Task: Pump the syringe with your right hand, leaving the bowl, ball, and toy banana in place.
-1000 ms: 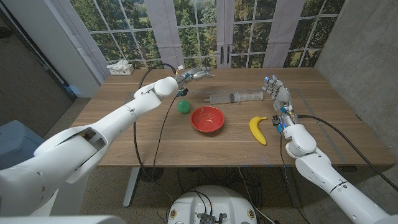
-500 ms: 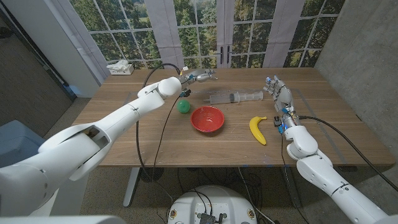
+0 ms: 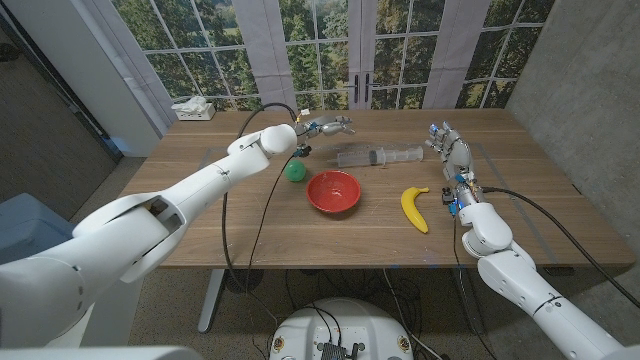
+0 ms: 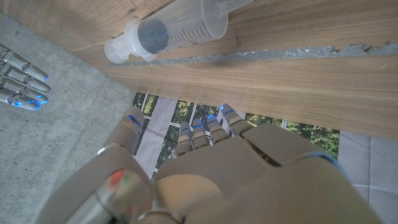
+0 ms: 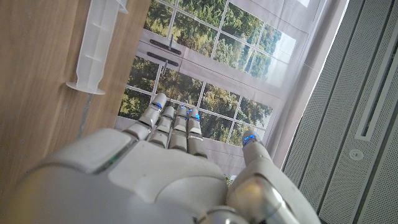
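Nearest me on the desk lie the things I must leave alone: the toy banana on my right side, the red bowl in the middle, and the green ball just beyond the bowl's left rim. Only the banana sits well short of where I need to work.

My right hand hovers past the banana, beside the plunger end of the syringe, fingers straight, close together and holding nothing. My left hand hangs farther back, beyond the syringe's other end, also empty with its fingers extended.

The syringe lies on its side across the desk behind the bowl, apart from it. It looks like clear rigid plastic, light and smooth, so I judge it will roll or skid if I push on it from one side only. The round barrel is slippery; the flange where the barrel ends and the flat plunger head are the better places to take hold, fingers hooked behind the flange and thumb on the plunger. It should not crush easily, though the plunger may stick.
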